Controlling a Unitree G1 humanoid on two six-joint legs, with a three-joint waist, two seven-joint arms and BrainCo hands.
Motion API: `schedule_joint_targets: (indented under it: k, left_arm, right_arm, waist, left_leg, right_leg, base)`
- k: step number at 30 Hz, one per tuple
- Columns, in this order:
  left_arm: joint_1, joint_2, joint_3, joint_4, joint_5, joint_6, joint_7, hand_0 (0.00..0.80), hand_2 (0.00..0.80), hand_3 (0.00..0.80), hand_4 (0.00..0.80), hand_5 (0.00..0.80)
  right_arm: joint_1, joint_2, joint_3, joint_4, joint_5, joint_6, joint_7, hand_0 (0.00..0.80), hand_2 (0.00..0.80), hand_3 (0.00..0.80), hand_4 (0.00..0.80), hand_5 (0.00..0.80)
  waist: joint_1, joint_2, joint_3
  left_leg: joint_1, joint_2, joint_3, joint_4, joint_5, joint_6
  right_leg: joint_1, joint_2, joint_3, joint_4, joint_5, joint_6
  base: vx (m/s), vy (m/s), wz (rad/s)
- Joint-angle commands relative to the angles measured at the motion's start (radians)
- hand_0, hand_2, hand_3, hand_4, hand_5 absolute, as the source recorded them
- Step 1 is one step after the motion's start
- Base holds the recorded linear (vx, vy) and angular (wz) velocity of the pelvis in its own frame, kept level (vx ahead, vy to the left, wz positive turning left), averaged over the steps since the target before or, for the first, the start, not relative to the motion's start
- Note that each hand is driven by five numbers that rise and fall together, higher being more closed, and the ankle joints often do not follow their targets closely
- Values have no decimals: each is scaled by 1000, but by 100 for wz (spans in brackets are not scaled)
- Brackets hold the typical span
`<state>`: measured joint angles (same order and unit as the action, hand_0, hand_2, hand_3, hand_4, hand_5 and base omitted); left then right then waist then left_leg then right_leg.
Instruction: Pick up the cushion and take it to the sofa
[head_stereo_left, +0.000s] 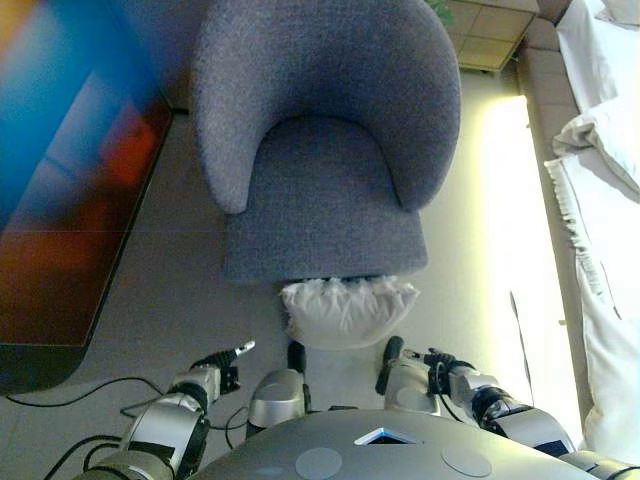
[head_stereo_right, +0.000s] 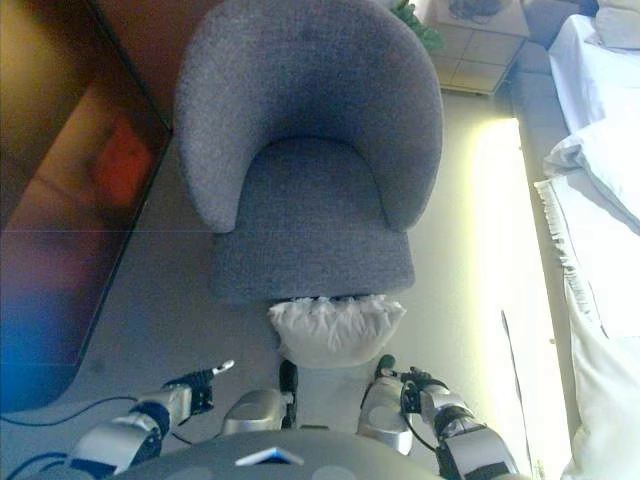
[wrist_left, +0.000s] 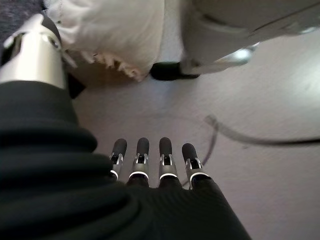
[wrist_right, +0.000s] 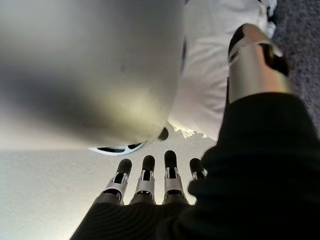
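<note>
A white fringed cushion (head_stereo_left: 345, 312) lies on the floor against the front of a grey armchair (head_stereo_left: 320, 150). My left hand (head_stereo_left: 277, 395) is low at the cushion's near left corner, and my right hand (head_stereo_left: 408, 380) is at its near right corner. Both thumbs point up toward the cushion's near edge. In the left wrist view the fingers (wrist_left: 150, 160) are straight over bare floor, with the cushion (wrist_left: 115, 30) beyond the thumb. The right wrist view likewise shows straight fingers (wrist_right: 150, 177) and the cushion (wrist_right: 205, 75) past the thumb. Neither hand holds anything.
A white bed (head_stereo_left: 600, 200) with white pillows runs along the right edge. A large dark screen (head_stereo_left: 60, 200) leans in on the left. A small tiled table (head_stereo_left: 490, 30) stands at the back right. Pale floor lies open between armchair and bed.
</note>
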<state>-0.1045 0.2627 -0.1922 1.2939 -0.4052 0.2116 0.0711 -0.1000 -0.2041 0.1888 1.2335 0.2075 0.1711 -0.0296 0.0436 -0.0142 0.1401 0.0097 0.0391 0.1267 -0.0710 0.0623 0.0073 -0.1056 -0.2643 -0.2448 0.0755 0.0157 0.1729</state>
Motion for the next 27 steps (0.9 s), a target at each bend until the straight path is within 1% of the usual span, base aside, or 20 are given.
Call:
schedule_joint_targets:
  k: [1,4,5,7,8,9,10,11,12,14,15,17,18,19,20,21,23,24,26,27]
  left_arm:
    - [-6,-22,23,20,-71,-6,73,0,0,0,0,0]
    - [-6,-15,47,33,-40,-10,114,0,0,0,0,0]
    - [-9,-18,48,38,-26,-12,130,0,0,0,0,0]
    - [-23,-30,45,40,-26,-29,178,0,0,0,0,0]
    - [-29,-36,42,36,-25,-37,188,0,0,0,0,0]
    - [-34,-41,38,33,-16,-42,198,0,0,0,0,0]
    - [-30,-47,36,31,-8,-48,207,0,0,0,0,0]
    - [-28,-50,32,25,-5,-51,215,0,0,0,0,0]
    - [-24,-50,32,23,-4,-57,214,0,0,0,0,0]
    - [-1,-49,36,22,22,-74,210,0,0,0,0,0]
    - [9,-49,34,18,53,-79,213,0,0,0,0,0]
    - [7,-46,15,15,109,-93,221,0,0,0,0,0]
    - [-7,-46,3,12,116,-94,228,0,0,0,0,0]
    - [-36,-45,-15,6,107,-87,237,0,0,0,0,0]
    - [-68,-42,-32,1,93,-83,248,0,0,0,0,0]
    - [-109,-35,-43,-1,83,-76,257,0,0,0,0,0]
    - [-182,-14,-79,-7,50,-73,289,0,0,0,0,0]
    - [-223,-1,-92,-11,21,-80,312,0,0,0,0,0]
    - [-289,22,-112,-19,-31,-96,339,0,0,0,0,0]
    - [-324,30,-120,-21,-40,-106,347,0,0,0,0,0]
  right_arm:
    - [30,-13,25,21,-102,-16,35,0,0,0,0,0]
    - [26,-12,46,26,-70,-28,53,0,0,0,0,0]
    - [17,-14,51,25,-55,-25,47,0,0,0,0,0]
    - [-10,-25,56,25,-20,-19,19,0,0,0,0,0]
    - [-22,-36,59,26,-8,-21,5,0,0,0,0,0]
    - [-31,-51,57,29,-1,-24,-8,0,0,0,0,0]
    - [-37,-62,49,35,1,-26,-24,0,0,0,0,0]
    - [-39,-71,40,35,9,-25,-47,0,0,0,0,0]
    - [-44,-82,32,37,10,-24,-59,0,0,0,0,0]
    - [-62,-96,26,47,-11,-20,-75,0,0,0,0,0]
    - [-71,-102,29,49,-30,-24,-83,0,0,0,0,0]
    - [-88,-118,41,45,-51,-38,-92,0,0,0,0,0]
    - [-104,-128,49,40,-58,-48,-107,0,0,0,0,0]
    - [-132,-134,59,32,-61,-55,-132,0,0,0,0,0]
    - [-165,-138,69,24,-63,-63,-159,0,0,0,0,0]
    - [-201,-143,76,20,-61,-70,-180,0,0,0,0,0]
    - [-263,-146,92,-4,-45,-71,-228,0,0,0,0,0]
    - [-304,-146,107,-10,-36,-76,-253,0,0,0,0,0]
    - [-367,-144,127,-17,-48,-86,-297,0,0,0,0,0]
    - [-395,-142,132,-18,-53,-95,-322,0,0,0,0,0]
  waist:
    - [9,-3,-3]
    - [32,-17,-14]
    - [39,-15,-14]
    - [46,4,1]
    - [45,18,14]
    - [39,31,29]
    - [29,40,38]
    - [18,46,49]
    - [11,55,56]
    - [10,59,60]
    - [9,63,61]
    - [1,78,67]
    - [-7,90,82]
    - [-18,103,102]
    - [-30,113,127]
    - [-41,117,157]
    - [-49,111,217]
    - [-56,107,247]
    - [-58,101,290]
    - [-57,99,311]
  left_leg:
    - [-59,90,27,56,-85,-45]
    - [-70,131,-1,53,-57,-86]
    - [-79,147,-7,45,-40,-101]
    - [-110,167,-15,35,-5,-127]
    - [-123,172,-6,29,10,-135]
    - [-135,176,18,28,20,-141]
    - [-126,176,50,26,13,-148]
    - [-129,179,78,37,14,-150]
    - [-142,183,83,54,18,-143]
    - [-129,182,36,65,3,-134]
    - [-118,187,5,58,2,-131]
    - [-121,205,-26,56,3,-136]
    - [-136,216,-26,64,2,-142]
    - [-161,223,-16,77,-1,-144]
    - [-194,232,-4,88,-1,-147]
    - [-236,236,19,120,-5,-151]
    - [-340,219,-1,214,-19,-158]
    - [-381,211,3,245,-33,-158]
    - [-433,189,6,262,-47,-148]
    - [-454,178,12,258,-48,-140]
  right_leg:
    - [83,39,12,-16,-57,-14]
    - [126,68,-17,-30,-96,-36]
    - [129,78,-31,-33,-105,-47]
    - [126,95,-55,-42,-112,-66]
    - [128,100,-70,-46,-115,-72]
    - [131,103,-84,-50,-119,-79]
    - [142,99,-95,-51,-134,-80]
    - [144,92,-105,-48,-138,-85]
    - [131,88,-108,-40,-130,-95]
    - [106,68,-79,-22,-130,-96]
    - [85,59,-55,-5,-131,-95]
    - [41,48,-19,31,-142,-96]
    - [11,41,-4,57,-153,-96]
    - [-36,28,8,93,-159,-89]
    - [-96,14,20,138,-164,-82]
    - [-153,-3,27,180,-166,-76]
    - [-231,-33,50,227,-152,-61]
    - [-265,-49,62,223,-134,-49]
    - [-319,-73,73,203,-95,-25]
    - [-342,-86,72,191,-73,-12]
  base:
    - [162,-360,34]
    - [88,-410,27]
    - [-29,-384,11]
    - [-137,-259,23]
    - [-186,-119,30]
    - [-107,-30,31]
    - [-69,37,34]
    - [-62,114,36]
    - [-58,165,40]
    - [35,208,27]
    - [79,249,6]
    - [54,320,-16]
    - [-50,383,-31]
    - [-143,398,-28]
    - [-199,368,-18]
    - [-185,304,-7]
    - [-141,210,11]
    - [-96,163,20]
    - [-66,123,10]
    - [-48,70,1]
